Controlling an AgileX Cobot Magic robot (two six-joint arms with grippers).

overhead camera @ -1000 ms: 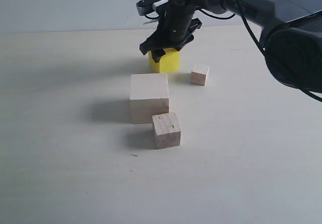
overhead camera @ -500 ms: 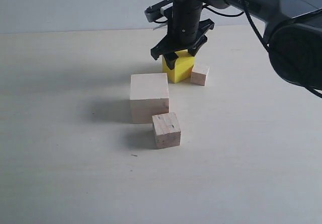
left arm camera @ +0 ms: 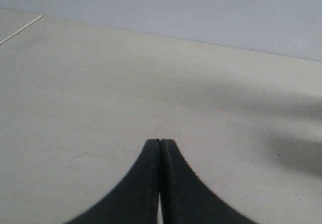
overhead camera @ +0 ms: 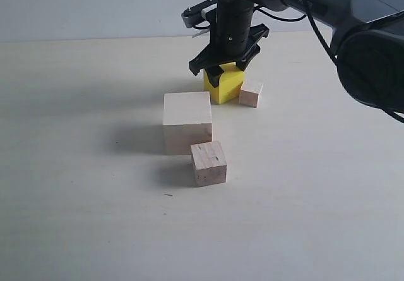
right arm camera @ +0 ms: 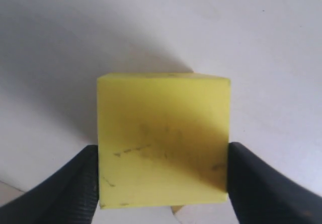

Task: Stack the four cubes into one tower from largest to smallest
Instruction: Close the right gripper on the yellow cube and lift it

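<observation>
The right hand (overhead camera: 222,72) is pinching the bright yellow cube (overhead camera: 227,89) from both sides, holding it tilted just beside the tiny pale wood cube (overhead camera: 250,94). The large pale wood cube (overhead camera: 187,122) and the speckled bare-wood cube (overhead camera: 209,163) are sitting nearer the camera on the tabletop (overhead camera: 95,199) — the left hand (left arm camera: 160,148) is pressing its fingers together.

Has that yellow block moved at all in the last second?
Yes. The yellow cube, held by the right gripper, has shifted rightward in the exterior view, closing the gap to the tiny wood cube, which stayed put.
</observation>
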